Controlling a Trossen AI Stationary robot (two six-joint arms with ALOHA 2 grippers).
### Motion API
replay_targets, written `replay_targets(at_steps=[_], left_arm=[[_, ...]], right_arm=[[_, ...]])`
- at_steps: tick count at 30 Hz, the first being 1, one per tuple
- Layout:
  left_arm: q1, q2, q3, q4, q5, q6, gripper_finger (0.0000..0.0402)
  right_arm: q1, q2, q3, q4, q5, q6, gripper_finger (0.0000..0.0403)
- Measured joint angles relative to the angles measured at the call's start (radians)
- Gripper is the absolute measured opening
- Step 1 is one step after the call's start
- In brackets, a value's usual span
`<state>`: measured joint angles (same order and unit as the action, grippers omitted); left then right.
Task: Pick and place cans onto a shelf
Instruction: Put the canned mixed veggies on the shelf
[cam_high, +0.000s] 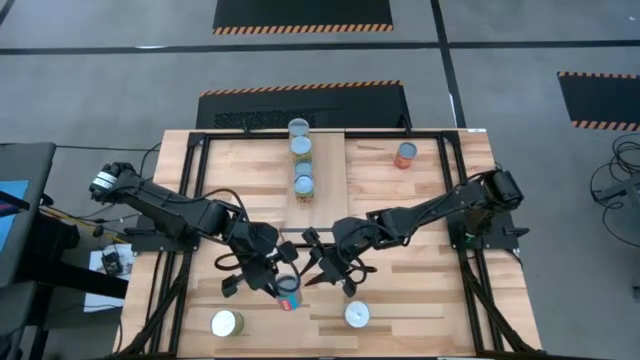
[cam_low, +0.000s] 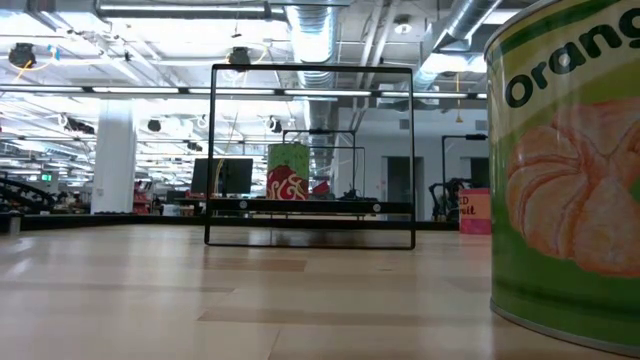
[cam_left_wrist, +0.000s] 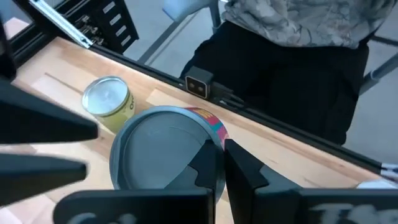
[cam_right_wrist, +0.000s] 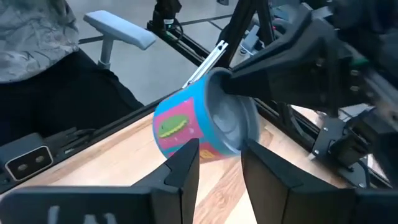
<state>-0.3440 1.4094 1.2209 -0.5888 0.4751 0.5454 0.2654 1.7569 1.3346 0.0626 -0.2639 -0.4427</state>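
Note:
My left gripper (cam_high: 279, 283) is shut on a blue can with a pink label (cam_high: 288, 294) near the table's front middle. The can is tilted, and its grey top (cam_left_wrist: 163, 149) faces the left wrist. My right gripper (cam_high: 318, 268) is open just right of it. Its fingers (cam_right_wrist: 186, 163) stand on either side of the can's lower part (cam_right_wrist: 186, 127), and I cannot tell whether they touch. Four cans (cam_high: 301, 148) stand in a row on the light-wood shelf (cam_high: 324, 168) at the far middle. They also show far off in the low view (cam_low: 289, 170). My left gripper pinches the blue can's top rim (cam_left_wrist: 216, 138). One finger (cam_left_wrist: 208, 167) lies on the grey top and the other (cam_left_wrist: 245, 169) on the outside wall. The can is lifted clear of the table and tilted, its top turned toward the left arm (cam_right_wrist: 231, 118).
A yellow-green can (cam_high: 227, 323) and a white can (cam_high: 357, 315) stand near the front edge. A red-orange can (cam_high: 405, 155) stands at the far right. The yellow-green can fills the low view's right side (cam_low: 565, 170). A person (cam_left_wrist: 292, 68) sits just beyond the near edge.

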Motion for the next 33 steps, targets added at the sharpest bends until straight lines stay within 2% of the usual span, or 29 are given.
replay_targets(at_steps=[6,9,14,16,18,20,24,29,33], left_arm=[[-0.003,0.0,0.0,-0.046,-0.05,-0.088,0.0],[-0.021,-0.002,-0.013,-0.06,-0.131,-0.14,0.0],[-0.03,-0.002,-0.134,0.053,-0.228,-0.248,0.0],[-0.031,-0.002,-0.205,0.137,-0.28,-0.302,0.0],[-0.033,-0.002,-0.273,0.194,-0.343,-0.355,0.0],[-0.043,-0.004,-0.324,0.265,-0.413,-0.402,0.0],[-0.071,0.001,-0.395,0.258,-0.538,-0.495,0.0005],[-0.096,-0.001,-0.426,0.266,-0.577,-0.565,0.0006],[-0.131,-0.001,-0.425,0.27,-0.586,-0.577,0.0002]], right_arm=[[0.0,-0.012,-0.001,-0.101,0.009,0.001,0.0127],[0.008,-0.049,0.001,-0.208,0.073,0.03,0.011],[0.046,-0.068,-0.001,-0.388,0.238,0.068,0.0052],[0.062,-0.068,-0.001,-0.424,0.261,0.073,0.0022],[0.073,-0.068,-0.001,-0.435,0.263,0.085,0.0009],[0.081,-0.068,-0.001,-0.436,0.264,0.105,0.0014],[0.083,-0.068,-0.001,-0.421,0.267,0.121,0.0018],[0.074,-0.068,-0.001,-0.392,0.268,0.121,0.0006],[0.067,-0.069,-0.001,-0.369,0.267,0.121,0.0016]])
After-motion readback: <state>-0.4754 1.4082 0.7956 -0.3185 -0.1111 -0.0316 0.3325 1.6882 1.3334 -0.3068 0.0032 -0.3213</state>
